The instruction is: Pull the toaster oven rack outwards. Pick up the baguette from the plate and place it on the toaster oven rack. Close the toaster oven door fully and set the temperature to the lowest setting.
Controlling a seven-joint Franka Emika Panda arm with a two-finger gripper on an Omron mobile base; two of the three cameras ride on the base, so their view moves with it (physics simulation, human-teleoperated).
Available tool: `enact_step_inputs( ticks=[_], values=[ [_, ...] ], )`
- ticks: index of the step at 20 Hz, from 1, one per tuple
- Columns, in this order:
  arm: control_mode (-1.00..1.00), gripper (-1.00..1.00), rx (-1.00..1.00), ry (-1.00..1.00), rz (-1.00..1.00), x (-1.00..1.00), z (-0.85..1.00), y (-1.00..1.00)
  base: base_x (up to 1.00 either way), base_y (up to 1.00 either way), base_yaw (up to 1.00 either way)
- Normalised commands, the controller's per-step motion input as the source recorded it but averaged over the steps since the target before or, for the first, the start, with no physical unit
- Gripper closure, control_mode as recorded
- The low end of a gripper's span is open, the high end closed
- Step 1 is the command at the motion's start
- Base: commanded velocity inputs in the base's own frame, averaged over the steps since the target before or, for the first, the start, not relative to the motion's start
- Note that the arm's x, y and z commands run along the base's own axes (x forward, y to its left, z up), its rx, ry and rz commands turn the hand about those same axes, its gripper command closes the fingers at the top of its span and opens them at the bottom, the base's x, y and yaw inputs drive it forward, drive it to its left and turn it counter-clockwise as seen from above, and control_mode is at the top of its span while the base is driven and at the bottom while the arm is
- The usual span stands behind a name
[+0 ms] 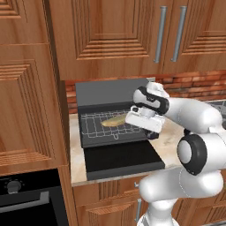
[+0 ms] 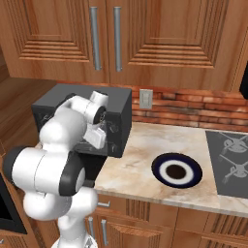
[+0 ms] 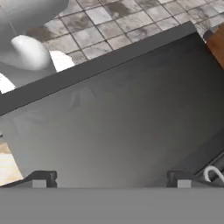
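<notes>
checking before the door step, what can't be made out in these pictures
- Toaster oven controls: right base view, too small, partly behind the arm.
- Rack right end: left base view, hidden by the hand.
- Toaster oven door: hand view, cut off by the edges.

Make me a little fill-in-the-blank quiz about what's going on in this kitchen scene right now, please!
1. The baguette lies on the pulled-out wire ____ of the toaster oven.
2. The toaster oven door is folded ____, hanging past the counter's edge.
3. The plate on the counter has ____ on it.
4. The gripper, over the door, has its jaws ____.

Missing words: rack; down (open); nothing; open
</notes>
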Motion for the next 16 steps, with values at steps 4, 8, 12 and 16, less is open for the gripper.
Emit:
enact_step_inputs(
  ticks=[4,8,12,16],
  values=[
    [-1.00,-1.00,0.09,-0.07,-0.26,-0.18,1.00,-0.45,0.00,0.00,0.00],
    [-1.00,-1.00,0.11,-0.26,-0.37,-0.34,0.96,-0.42,0.00,0.00,0.00],
    [-1.00,-1.00,0.16,-0.43,-0.37,-0.46,0.68,-0.37,0.00,0.00,0.00],
    [-1.00,-1.00,0.17,-0.63,-0.28,-0.67,0.32,-0.25,0.00,0.00,0.00]
  ],
)
